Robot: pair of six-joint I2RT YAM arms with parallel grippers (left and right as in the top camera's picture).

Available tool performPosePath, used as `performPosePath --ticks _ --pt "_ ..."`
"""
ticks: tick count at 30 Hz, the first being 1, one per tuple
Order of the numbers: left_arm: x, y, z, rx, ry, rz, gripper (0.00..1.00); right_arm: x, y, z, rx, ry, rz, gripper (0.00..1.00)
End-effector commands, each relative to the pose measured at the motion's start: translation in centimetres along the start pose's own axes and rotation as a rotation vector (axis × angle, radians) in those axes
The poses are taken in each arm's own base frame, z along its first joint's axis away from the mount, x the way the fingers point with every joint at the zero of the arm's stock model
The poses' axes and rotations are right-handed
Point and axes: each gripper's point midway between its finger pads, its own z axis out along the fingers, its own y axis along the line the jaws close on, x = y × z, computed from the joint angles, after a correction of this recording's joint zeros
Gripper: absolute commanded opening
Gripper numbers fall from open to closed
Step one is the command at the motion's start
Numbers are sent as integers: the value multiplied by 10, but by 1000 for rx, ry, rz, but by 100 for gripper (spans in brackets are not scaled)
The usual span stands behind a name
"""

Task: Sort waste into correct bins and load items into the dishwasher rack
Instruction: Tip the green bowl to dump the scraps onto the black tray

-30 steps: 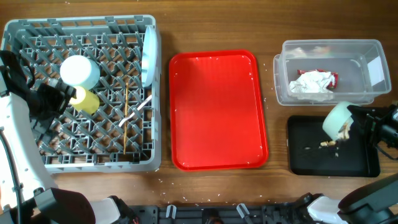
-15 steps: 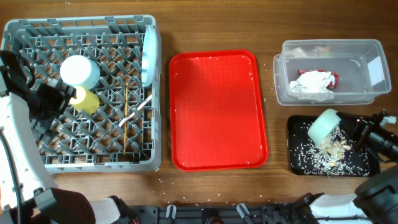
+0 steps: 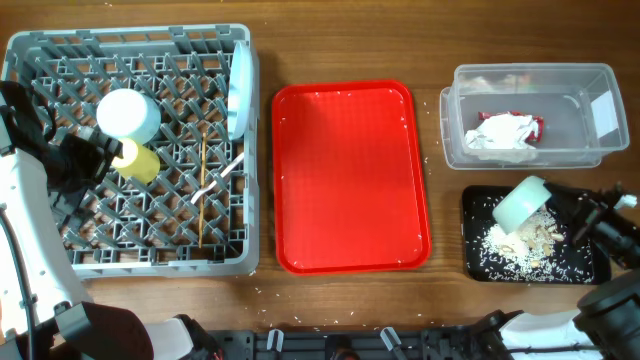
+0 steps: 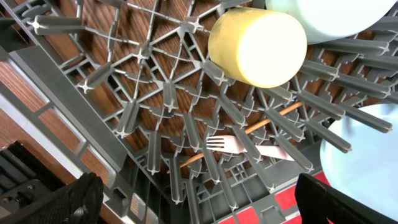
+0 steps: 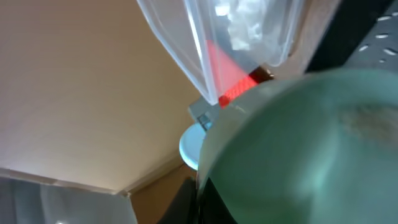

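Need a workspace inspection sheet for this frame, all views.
Surface: wooden table, stray crumbs near rack.
Job's things: rack holds upturned bowl, cup, plate, fork, chopsticks; tub holds napkin, wrapper; rice in black tray.
Clutter: red tray mid-table.
Pincers: left pincer open over rack; right pincer shut on tipped bowl.
Cables: thin dark lead at left edge.
Surroundings: dark rig frame at near edge.
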Motion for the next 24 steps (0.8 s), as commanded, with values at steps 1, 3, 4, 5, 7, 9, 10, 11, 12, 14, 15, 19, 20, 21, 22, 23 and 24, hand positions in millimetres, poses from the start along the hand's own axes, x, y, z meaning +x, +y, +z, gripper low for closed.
performPosePath --ticks 1,3,4,5,7,9,10,11,12,14,15,19,20,21,22,23,24 --pt "0 0 -4 14 -8 -13 100 -13 10 -1 -60 -27 -32 4" --pt "0 0 -4 14 -8 -13 100 0 21 -2 -128 0 -79 4" --pt "1 0 -4 15 -8 -13 100 -7 21 -2 -128 -16 -91 4" --pt "1 0 -4 15 -8 -13 100 -16 14 -2 -86 -33 -38 4" --pt "1 0 -4 15 -8 -13 100 -1 17 -2 -105 0 -43 5" --pt "0 0 -4 14 -8 -13 100 -8 19 -5 -124 -23 -71 5" --pt "1 0 -4 15 -8 -13 100 -4 16 -5 -108 -13 -28 4" --pt "0 0 -4 14 -8 -13 100 7 21 -5 -134 9 -37 4" --pt "1 0 -4 15 -8 -13 100 8 27 -6 -169 3 -85 4" --pt "0 0 -4 14 -8 -13 100 -12 17 -8 -119 -35 -32 4" --pt "0 0 -4 14 -8 -13 100 -2 15 -7 -106 -14 -11 4" --pt "0 0 -4 14 -8 -13 100 3 18 -10 -126 -12 -24 4" --pt "0 0 -4 14 -8 -13 100 11 18 -10 -122 5 -25 4" --pt "0 0 -4 14 -8 -13 100 11 23 -11 -153 -4 -96 4" --pt "0 0 -4 14 -8 -13 100 -1 23 -13 -163 -34 -130 4" --pt "0 0 -4 14 -8 -13 100 -1 12 -12 -97 -24 -38 4" --pt "1 0 -4 15 -8 -13 100 11 13 -11 -99 1 -65 4"
